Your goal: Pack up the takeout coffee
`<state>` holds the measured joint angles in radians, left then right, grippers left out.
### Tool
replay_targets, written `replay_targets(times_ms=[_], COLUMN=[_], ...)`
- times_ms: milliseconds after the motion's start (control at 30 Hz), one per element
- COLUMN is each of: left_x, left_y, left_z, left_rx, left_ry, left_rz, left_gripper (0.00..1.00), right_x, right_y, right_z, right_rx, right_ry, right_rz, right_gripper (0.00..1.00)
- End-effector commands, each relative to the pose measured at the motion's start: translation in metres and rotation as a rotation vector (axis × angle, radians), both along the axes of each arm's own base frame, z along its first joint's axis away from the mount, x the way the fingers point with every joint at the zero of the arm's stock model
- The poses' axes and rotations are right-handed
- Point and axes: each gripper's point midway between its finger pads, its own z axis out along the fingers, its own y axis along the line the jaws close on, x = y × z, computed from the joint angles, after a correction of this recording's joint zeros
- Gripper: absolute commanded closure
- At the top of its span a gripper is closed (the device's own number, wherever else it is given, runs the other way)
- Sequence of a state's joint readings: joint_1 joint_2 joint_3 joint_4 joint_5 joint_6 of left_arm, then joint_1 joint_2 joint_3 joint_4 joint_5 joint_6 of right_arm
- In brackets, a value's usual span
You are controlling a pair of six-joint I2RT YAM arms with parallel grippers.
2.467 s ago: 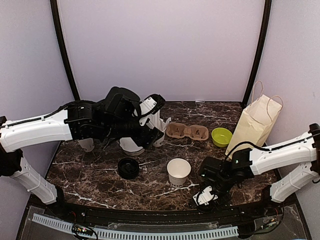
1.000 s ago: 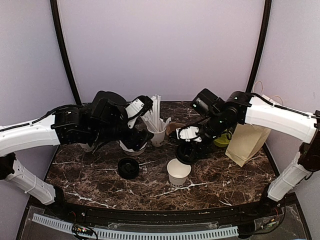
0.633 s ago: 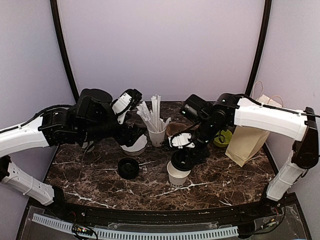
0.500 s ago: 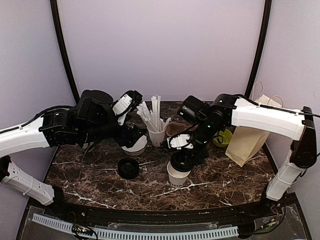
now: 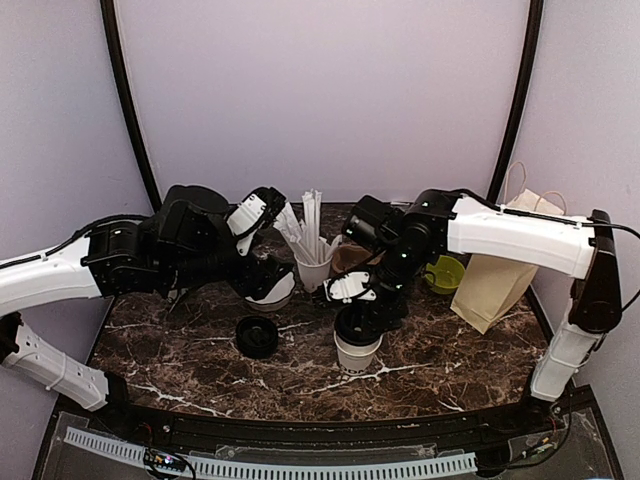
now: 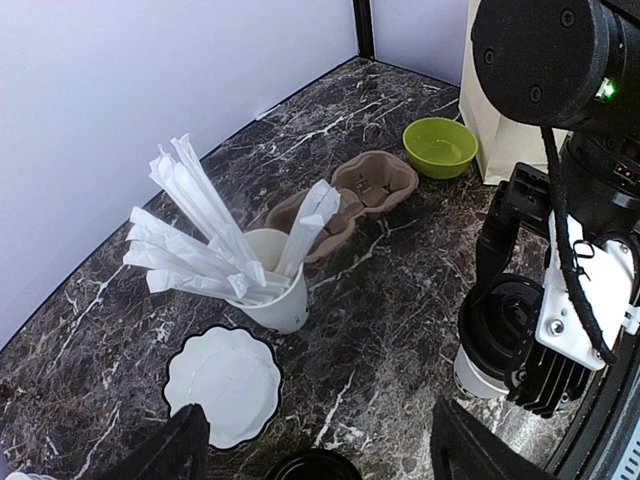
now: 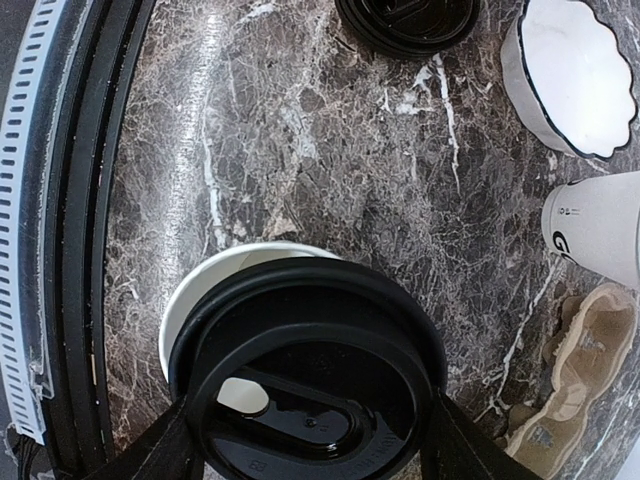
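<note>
A white paper coffee cup [image 5: 357, 352] stands at the table's front middle. My right gripper [image 5: 360, 318] is shut on a round black lid [image 7: 310, 370], one finger on each side of its rim. The lid hangs over the cup's mouth, shifted a little off it, so part of the white rim [image 7: 215, 272] shows. A second black lid [image 5: 257, 336] lies on the table left of the cup. My left gripper [image 6: 330, 452] is open and holds nothing, above the table between the scalloped bowl [image 6: 222, 385] and that cup [image 6: 475, 372]. A second coffee cup is only just in view.
A small cup of wrapped straws [image 5: 313, 268] stands behind the scalloped bowl [image 5: 268, 290]. A brown two-slot cup carrier [image 6: 340, 200] lies behind it, then a green bowl [image 5: 445, 273]. A paper bag [image 5: 500, 265] stands at the right.
My right arm swung in from the front right with the lid and lifted it over the open cup. My left arm drew back slightly to the left.
</note>
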<state>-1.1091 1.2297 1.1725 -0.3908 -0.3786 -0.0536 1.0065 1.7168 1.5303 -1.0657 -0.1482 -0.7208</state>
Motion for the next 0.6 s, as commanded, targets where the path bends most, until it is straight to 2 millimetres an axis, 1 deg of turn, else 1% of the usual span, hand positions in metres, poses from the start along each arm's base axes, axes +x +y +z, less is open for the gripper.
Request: replay_targets(times_ms=[0, 400, 567], left_x=[-0.0001, -0.0007, -0.0007], left_y=[0.0043, 0.0049, 0.005], left_z=[0.0025, -0.0022, -0.0031], left_rx=[-0.021, -0.019, -0.017], left_ry=[-0.008, -0.002, -0.001], left_rz=[0.012, 0.013, 0.013], left_gripper=[0.21, 0.21, 0.21], right_x=[-0.0037, -0.0085, -0.0086], right_y=[0.0034, 0.0015, 0.0034], right_z=[0.003, -0.0058, -0.0057], right_rx=[-0.013, -0.049, -0.046], right_ry=[-0.005, 0.006, 0.0], right_rz=[0.018, 0.03, 0.029], right_gripper=[0.35, 0.35, 0.35])
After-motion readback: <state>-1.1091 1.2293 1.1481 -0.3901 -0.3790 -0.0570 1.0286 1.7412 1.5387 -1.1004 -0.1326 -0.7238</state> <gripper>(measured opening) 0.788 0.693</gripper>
